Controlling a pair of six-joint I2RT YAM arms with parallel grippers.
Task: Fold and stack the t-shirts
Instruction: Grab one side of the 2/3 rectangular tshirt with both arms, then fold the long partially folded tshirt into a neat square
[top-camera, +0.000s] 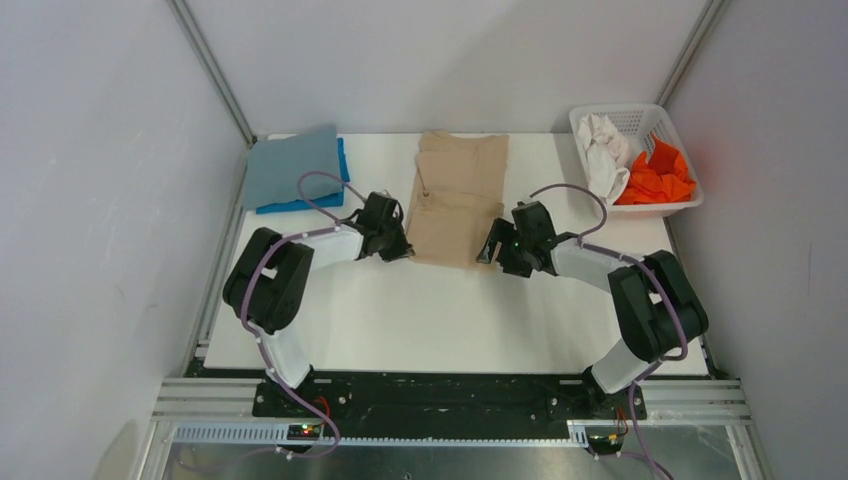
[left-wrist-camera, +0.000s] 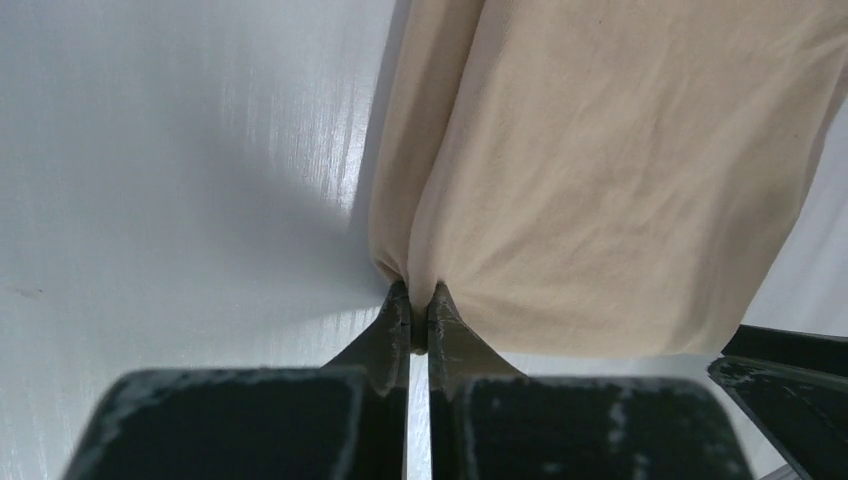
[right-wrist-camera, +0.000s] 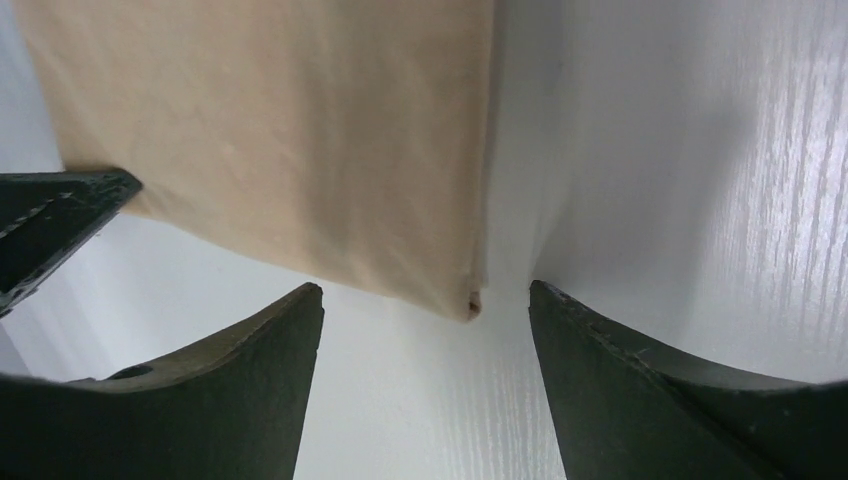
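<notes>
- Tan t-shirt (top-camera: 460, 200) is laid folded at the middle of the white table (top-camera: 400, 320).
- Left gripper (left-wrist-camera: 418, 318) is clamped on its near left corner.
- Right gripper (right-wrist-camera: 425, 290) is held with jaws apart, either side of the near right corner.

The worktop (top-camera: 450, 320) is plain white, with a faint grain in the wrist views. The tan shirt (top-camera: 462, 195) is one even beige and has no print. The grey-blue shirt (top-camera: 290, 165) is dull and plain, and the blue shirt (top-camera: 300, 206) at its edge is much brighter. The basket (top-camera: 640, 115) is white with a lattice pattern. The white shirt (top-camera: 603, 150) and orange shirt (top-camera: 655, 180) are plain. The left pincer (left-wrist-camera: 420, 325) and right pincer (right-wrist-camera: 425, 292) are black. The arms (top-camera: 275, 285) are black and white, with purple cables (top-camera: 321, 174).
</notes>
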